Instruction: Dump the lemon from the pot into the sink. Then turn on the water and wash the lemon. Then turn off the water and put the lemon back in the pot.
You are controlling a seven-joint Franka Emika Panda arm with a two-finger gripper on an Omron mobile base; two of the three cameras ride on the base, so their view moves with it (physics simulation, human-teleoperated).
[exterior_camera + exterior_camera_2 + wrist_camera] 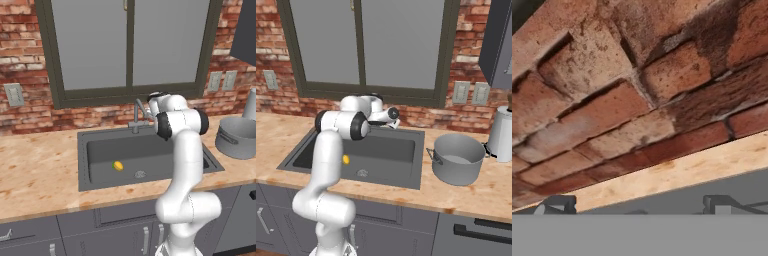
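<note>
Lemon (pixel 118 165) on sink (pixel 100 150) floor, well below open claw (pixel 639 204)

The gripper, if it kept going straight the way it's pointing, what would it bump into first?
Probably the brick wall behind the sink. The open gripper faces the bricks just above the counter's back edge; nothing seems to stand between, though depth is hard to judge.
</note>
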